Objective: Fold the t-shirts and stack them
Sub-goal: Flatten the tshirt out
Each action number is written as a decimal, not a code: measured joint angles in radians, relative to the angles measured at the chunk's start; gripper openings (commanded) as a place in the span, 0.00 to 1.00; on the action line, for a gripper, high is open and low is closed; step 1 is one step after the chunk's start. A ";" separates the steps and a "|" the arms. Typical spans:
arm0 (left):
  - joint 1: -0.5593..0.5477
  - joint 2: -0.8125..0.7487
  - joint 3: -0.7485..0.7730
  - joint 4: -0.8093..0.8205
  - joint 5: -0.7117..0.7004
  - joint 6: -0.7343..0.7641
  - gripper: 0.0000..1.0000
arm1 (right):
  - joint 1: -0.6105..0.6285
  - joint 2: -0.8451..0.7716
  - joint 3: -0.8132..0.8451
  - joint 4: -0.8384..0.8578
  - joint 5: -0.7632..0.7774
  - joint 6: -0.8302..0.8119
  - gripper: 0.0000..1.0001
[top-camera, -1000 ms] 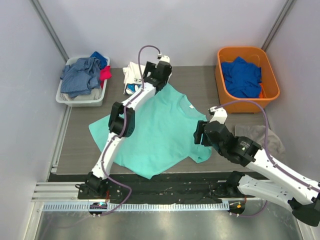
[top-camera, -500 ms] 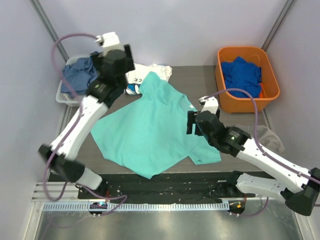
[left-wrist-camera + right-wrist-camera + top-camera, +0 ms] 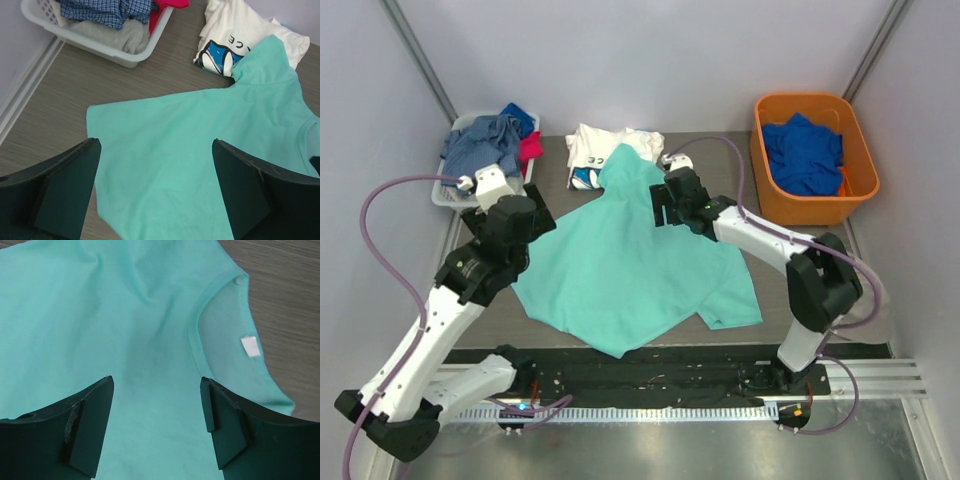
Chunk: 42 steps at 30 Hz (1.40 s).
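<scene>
Both the left claw and the right claw hang open and empty over the mint-teal t-shirt, spread askew on the table with a sleeve lapping the white t-shirt, so a careless pull may drag that one along.

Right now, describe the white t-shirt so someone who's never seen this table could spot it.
Find the white laundry basket at the table's far left. Right of it lies a crumpled white t-shirt, its edge under the mint-teal t-shirt. Only it shows black letters and a blue print.
</scene>
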 measured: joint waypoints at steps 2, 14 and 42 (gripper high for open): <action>0.000 -0.028 0.000 -0.029 0.002 -0.019 1.00 | -0.027 0.086 0.050 0.024 -0.073 -0.040 0.75; -0.002 -0.182 -0.023 -0.146 -0.002 -0.064 1.00 | -0.108 0.441 0.301 0.054 -0.439 -0.143 0.70; -0.002 -0.169 -0.128 -0.174 0.028 -0.099 1.00 | -0.303 0.660 0.607 -0.104 -0.166 -0.027 0.72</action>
